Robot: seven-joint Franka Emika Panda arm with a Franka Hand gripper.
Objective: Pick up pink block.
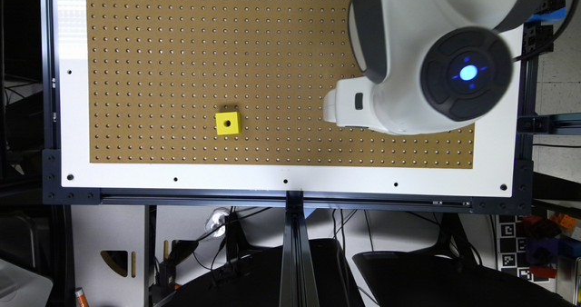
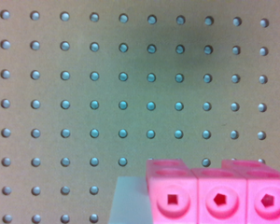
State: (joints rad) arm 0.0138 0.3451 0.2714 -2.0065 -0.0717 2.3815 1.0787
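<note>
Showing 3 holes, the pink block (image 2: 217, 193) is cropped (fingers' state unclear).

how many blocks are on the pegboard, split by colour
pink block: 0
yellow cube: 1
total: 1
The pink one shows close up in the wrist view, the yellow one on the pegboard in the exterior view.
</note>
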